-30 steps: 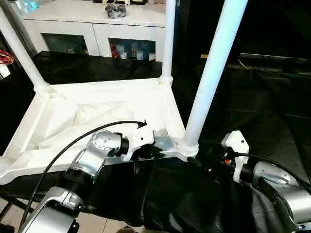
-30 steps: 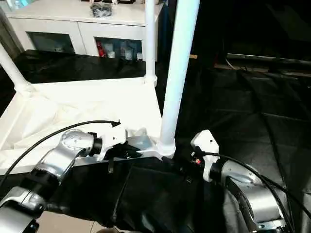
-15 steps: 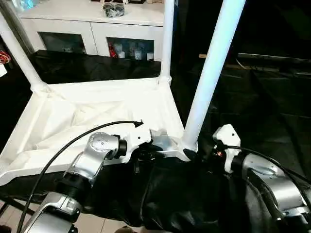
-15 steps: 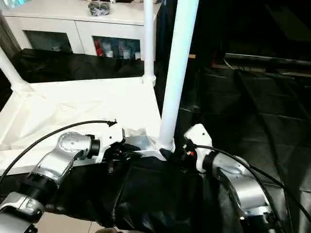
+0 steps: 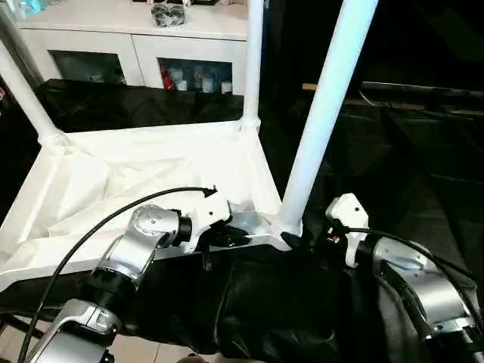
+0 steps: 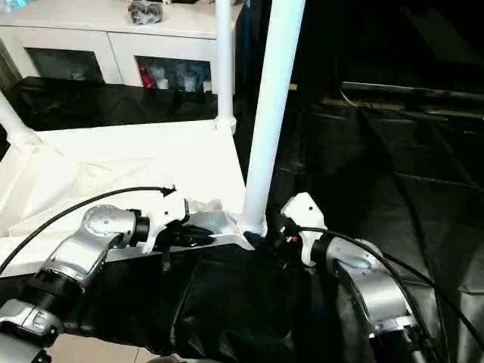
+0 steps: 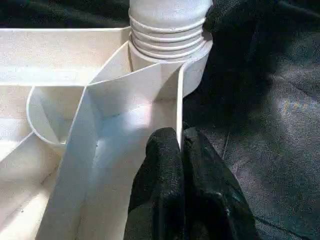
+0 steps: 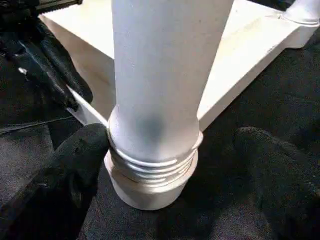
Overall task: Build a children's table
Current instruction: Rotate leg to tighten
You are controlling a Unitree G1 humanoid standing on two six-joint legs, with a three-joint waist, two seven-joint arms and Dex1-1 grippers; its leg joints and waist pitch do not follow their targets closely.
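The children's table [image 5: 136,178] lies upside down on black cloth, its white legs pointing up. Its near right leg [image 5: 321,113] is screwed into the corner socket [image 7: 170,40], where thread rings show. My left gripper [image 7: 179,142] is shut on the thin raised rim [image 7: 179,100] just beside that socket, one black finger on each side of the wall. My right gripper [image 8: 170,155] is open around the base of the same leg [image 8: 155,90]. One of its fingers [image 8: 70,165] lies against the threaded collar, and the other finger [image 8: 272,160] stands apart.
A white cabinet [image 5: 151,34] with shelf openings stands behind the table, with a dark object [image 5: 168,13] on top. Crumpled black cloth [image 5: 393,159] covers the surface to the right and front. A far right leg [image 5: 252,60] and a far left leg [image 5: 26,91] also stand up.
My right gripper has moved in from the right until its fingers stand on either side of the near right leg's base. The left gripper has stayed on the rim. The camera has shifted slightly.
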